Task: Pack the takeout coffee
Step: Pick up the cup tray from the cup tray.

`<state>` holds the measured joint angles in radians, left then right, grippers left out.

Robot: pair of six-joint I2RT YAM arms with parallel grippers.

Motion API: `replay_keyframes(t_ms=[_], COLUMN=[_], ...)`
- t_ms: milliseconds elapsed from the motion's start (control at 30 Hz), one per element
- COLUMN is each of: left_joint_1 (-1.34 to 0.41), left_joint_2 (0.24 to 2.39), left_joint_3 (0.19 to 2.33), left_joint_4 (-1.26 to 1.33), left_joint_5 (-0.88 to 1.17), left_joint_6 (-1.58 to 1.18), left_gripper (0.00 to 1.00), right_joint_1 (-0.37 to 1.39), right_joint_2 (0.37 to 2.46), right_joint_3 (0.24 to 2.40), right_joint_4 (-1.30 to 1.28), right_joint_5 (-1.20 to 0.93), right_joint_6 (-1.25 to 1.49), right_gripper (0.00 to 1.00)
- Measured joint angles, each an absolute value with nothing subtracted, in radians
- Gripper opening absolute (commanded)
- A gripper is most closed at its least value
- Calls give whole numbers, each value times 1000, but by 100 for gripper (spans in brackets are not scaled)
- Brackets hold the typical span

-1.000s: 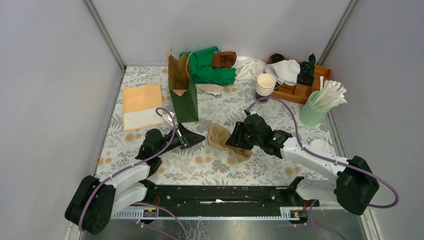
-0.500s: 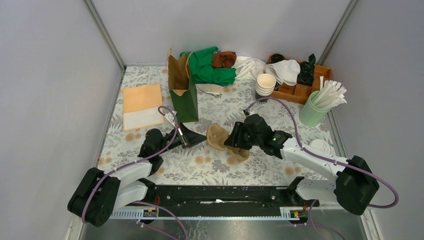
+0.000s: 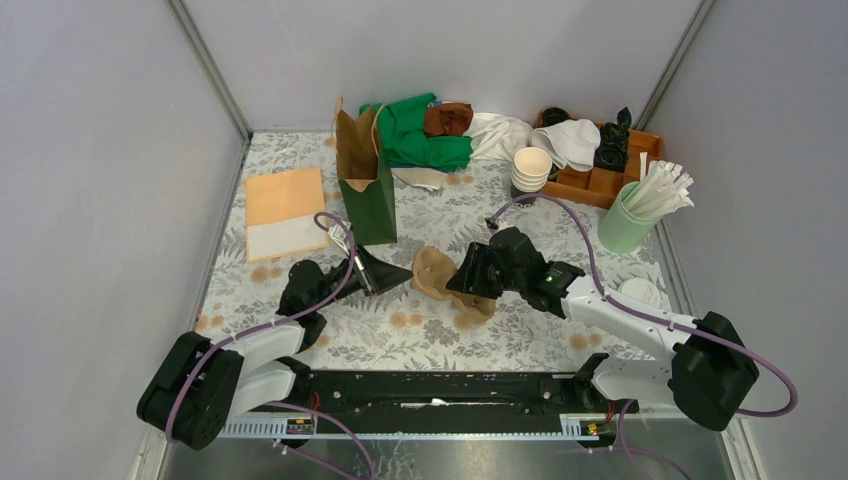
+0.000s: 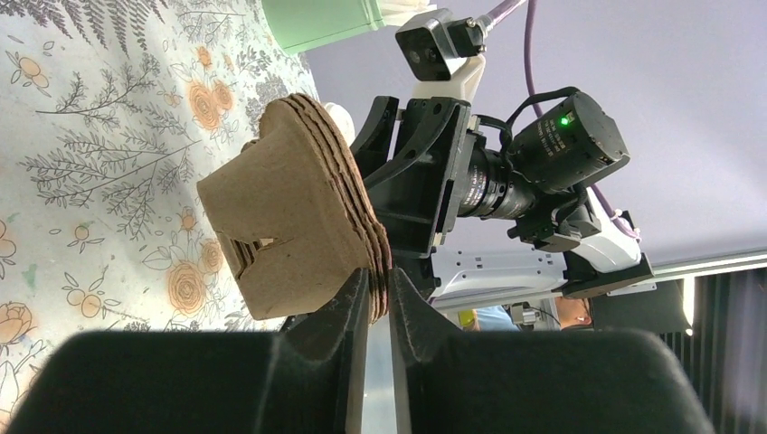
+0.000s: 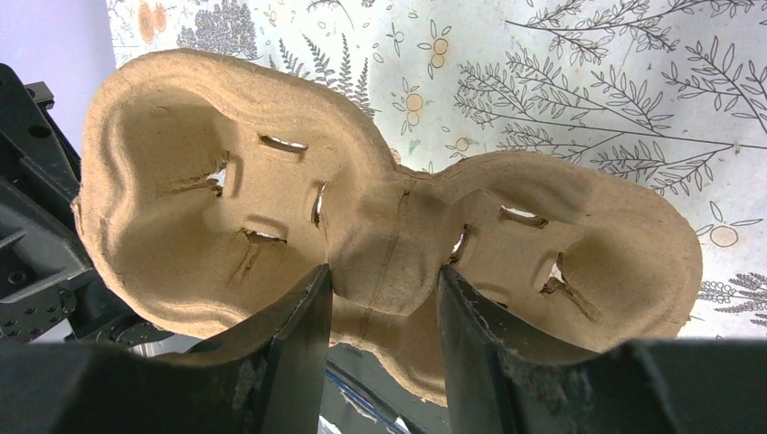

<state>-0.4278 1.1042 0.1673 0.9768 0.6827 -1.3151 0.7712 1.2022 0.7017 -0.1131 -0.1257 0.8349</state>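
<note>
Two arms, one nested stack of brown pulp carriers (image 3: 437, 272) — held up on edge between them over the flowered table (image 3: 430, 335).
The left gripper (image 4: 378, 287) pinches the stack's layered rim. The right gripper (image 5: 384, 282) clamps its narrow waist between the two cup wells. Loose white lids lie well apart near the table's right edge, beside the right arm.
</note>
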Motion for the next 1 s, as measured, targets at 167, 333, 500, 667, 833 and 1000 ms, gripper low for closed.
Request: replay_keyframes(t_ms=[167,333,500,667,833,1000], left_joint_1=[-427,-427,-427,-433,-441,-451], left_joint_2=[1115,1117,1121,1121,1121,1131], left_joint_3=[167,167,167,175,183,196], left_joint_4=[1002,1005,1007,967,939,915], left_joint_5=[683,683,686,685,685,683], left_joint_6=[-1325,-1330,-1326,-1287,-1264,-1242], left_gripper=[10,8,8,8,0,17], right_joint_1=[771,770,768,764,763,759], right_joint_2=[1199,1199,1199,1203,1210,1212], right_joint_3=[701,696,696,695,695,695], right_joint_4=[-104,-95,-96,-104,-110,-123], right_joint_5=[-126,-133,-140,-143,-145,-147], right_joint_6=[835,835,834,830,825,814], right_gripper=[32,31,31,31,30,29])
